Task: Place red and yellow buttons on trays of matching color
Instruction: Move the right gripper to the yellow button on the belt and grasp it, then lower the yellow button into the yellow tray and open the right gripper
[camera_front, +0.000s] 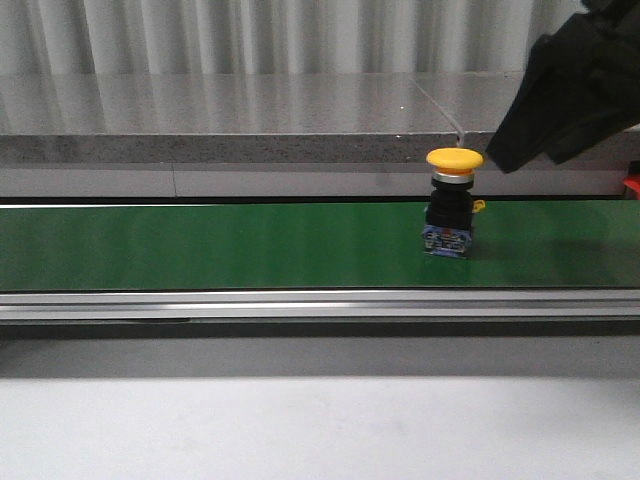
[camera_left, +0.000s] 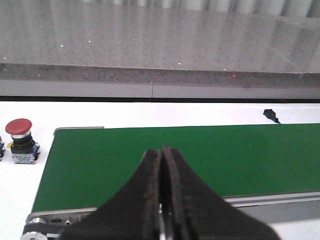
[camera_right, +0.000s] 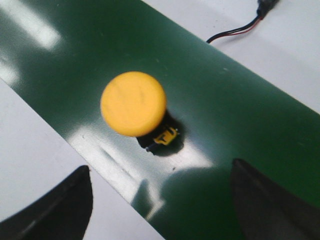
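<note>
A: Yellow button (camera_front: 454, 202) standing upright on the green belt (camera_front: 220, 245), right of centre in the front view!

B: And the right gripper (camera_right: 159, 200) hangs beside it, fingers (camera_right: 65, 205) spread wide, nothing between them. From its own camera the yellow cap sits centre frame, clear of both fingers.

A: Left gripper (camera_left: 162, 160)?

B: Pressed together, empty, over the belt's near edge. A red button (camera_left: 21, 141) stands on the white table, at the left edge of that view, off the belt.
</note>
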